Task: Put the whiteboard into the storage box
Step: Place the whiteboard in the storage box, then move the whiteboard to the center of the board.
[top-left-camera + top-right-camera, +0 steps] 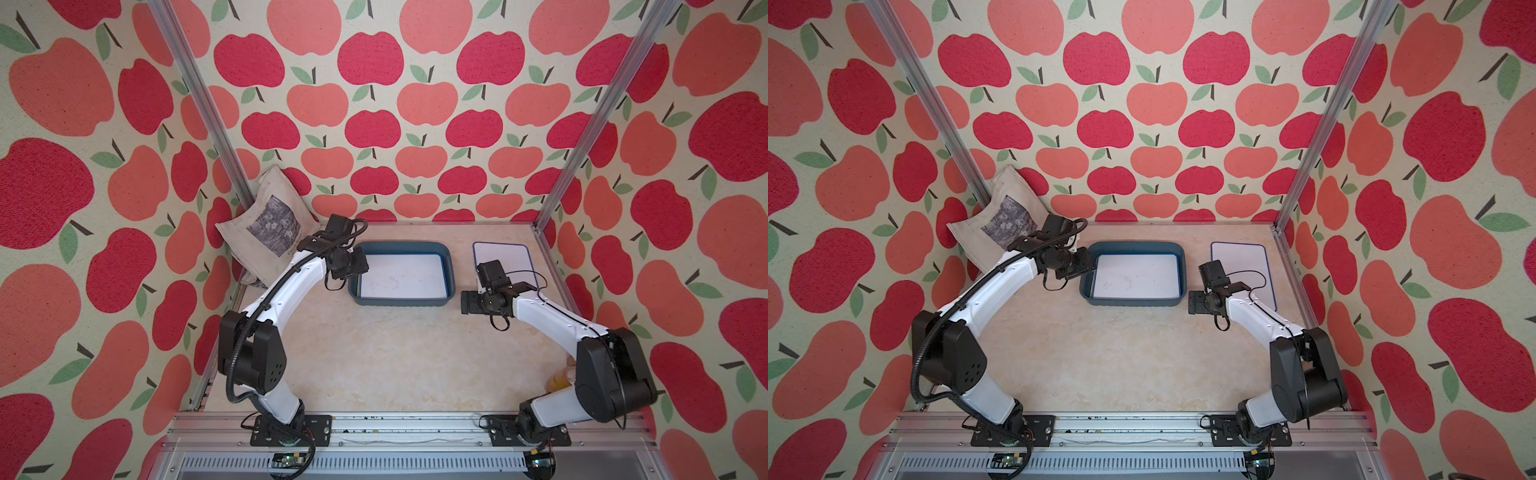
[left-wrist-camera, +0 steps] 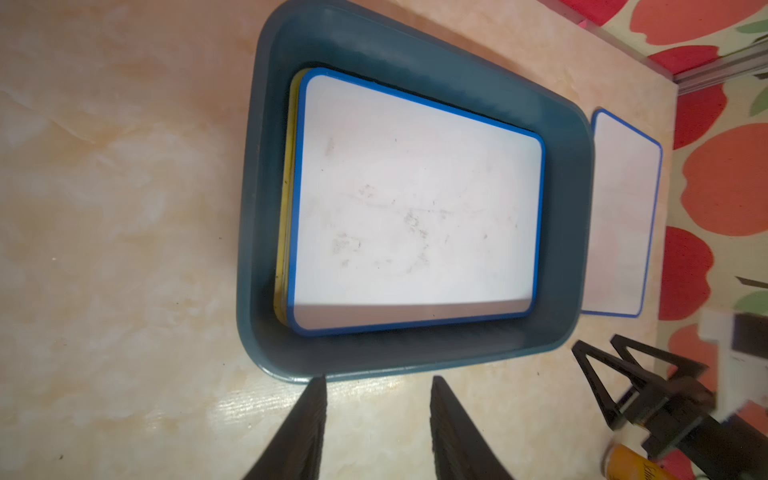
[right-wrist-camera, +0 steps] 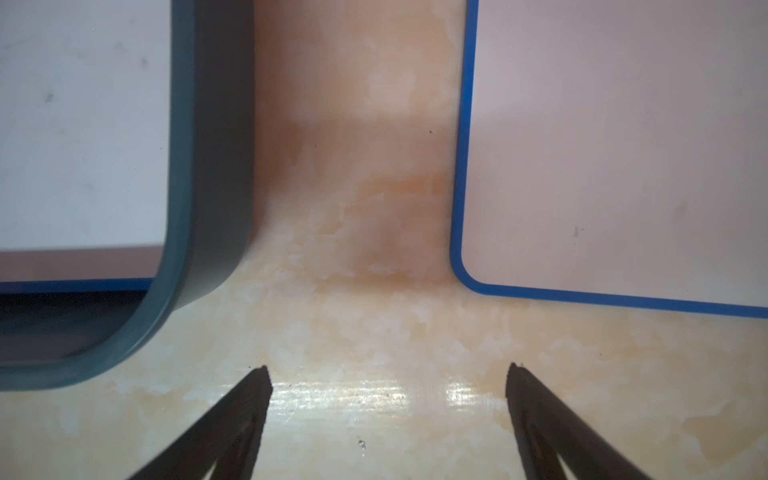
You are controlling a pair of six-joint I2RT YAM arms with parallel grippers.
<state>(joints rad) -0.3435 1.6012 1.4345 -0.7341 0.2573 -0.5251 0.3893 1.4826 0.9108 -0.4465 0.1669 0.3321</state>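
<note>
No label can be read: the writing under the grey print on the tote bag (image 1: 266, 220) is too small, and the dark lettering on a yellow container (image 2: 627, 464) is cut off.

One blue-edged whiteboard (image 1: 401, 276) is laid flat inside the box (image 1: 399, 302), its long axis running side to side, over a yellow-edged board (image 2: 284, 232). The left claw (image 2: 378, 379) is held open and empty just outside the box's left end, pointed along that axis.

A loose whiteboard (image 3: 623, 145) is laid flat on the tabletop (image 1: 395, 357), its long axis running toward the back wall. The right claw (image 3: 388, 368) is spread wide and empty over the bare strip between box and loose whiteboard. The loose whiteboard's near corner is seen ahead and to the claw's right, not touched.
</note>
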